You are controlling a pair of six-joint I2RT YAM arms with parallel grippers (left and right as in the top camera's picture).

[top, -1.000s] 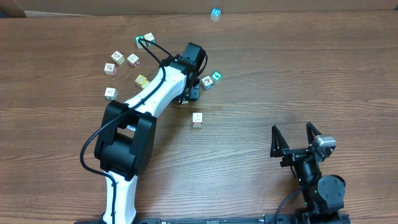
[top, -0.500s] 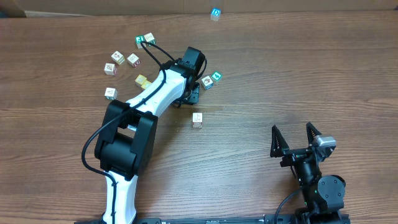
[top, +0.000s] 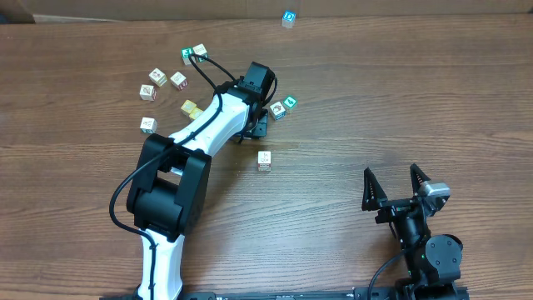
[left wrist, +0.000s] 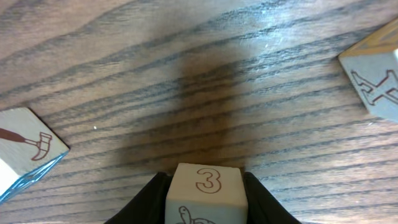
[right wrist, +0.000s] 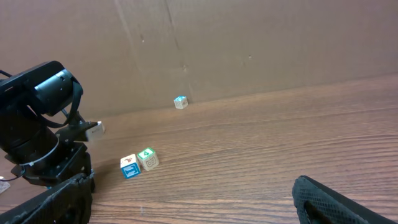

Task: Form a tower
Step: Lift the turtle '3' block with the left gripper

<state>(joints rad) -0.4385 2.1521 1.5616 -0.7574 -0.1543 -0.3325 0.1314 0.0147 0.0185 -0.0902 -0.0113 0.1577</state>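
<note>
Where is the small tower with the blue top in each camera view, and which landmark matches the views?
Overhead: the tower stands at the top edge, right of centre.
Left wrist: not in it; it shows the numbered cube between the left pincer's fingers.
Right wrist: the tower is in the upper half, left of centre.
Landmark: the blue-and-green cube pair, clear overhead and from the right wrist.

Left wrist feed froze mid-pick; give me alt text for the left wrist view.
A cream wooden cube printed with a brown 3 sits between the left gripper's black fingers at bottom centre; whether they grip it is unclear. A blue-edged hammer cube lies left, a pale brown-printed cube upper right, on brown wood-grain table.
</note>
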